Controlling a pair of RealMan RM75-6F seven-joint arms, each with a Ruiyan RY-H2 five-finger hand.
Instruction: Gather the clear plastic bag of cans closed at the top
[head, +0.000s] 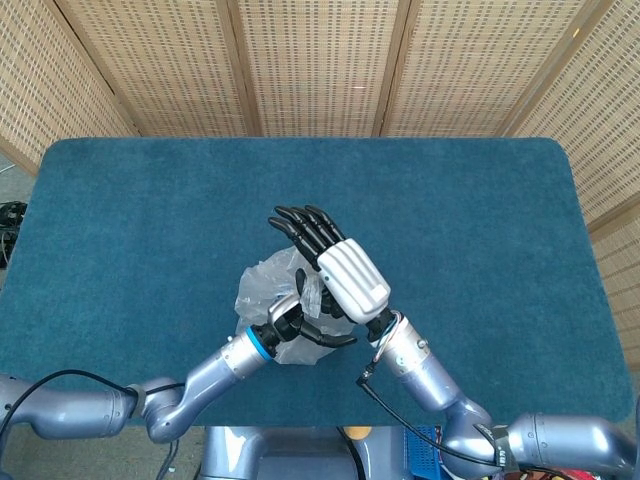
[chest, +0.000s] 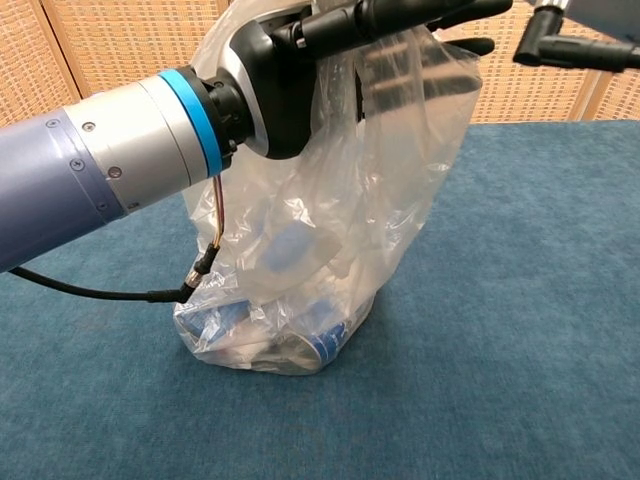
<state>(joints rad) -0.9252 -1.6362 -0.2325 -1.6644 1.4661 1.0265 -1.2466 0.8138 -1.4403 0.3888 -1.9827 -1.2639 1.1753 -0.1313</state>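
The clear plastic bag (chest: 330, 230) stands on the blue table (chest: 520, 330), with blue cans (chest: 300, 340) lying in its bottom. My left hand (chest: 290, 60) grips the bag's upper film and holds it up, its fingers (chest: 400, 15) reaching right across the top. From above, the left hand (head: 295, 322) sits at the near edge of the bag (head: 262, 290). My right hand (head: 335, 262) hovers flat over the bag's top and right side with its fingers (head: 300, 225) stretched out, holding nothing. In the chest view it is out of sight.
The blue cloth table (head: 480, 200) spreads wide around the bag. Woven bamboo screens (head: 320, 60) stand behind the far edge. A black cable (chest: 120, 293) hangs from my left forearm beside the bag. A black cable plug (chest: 560, 50) on my right arm shows at the upper right.
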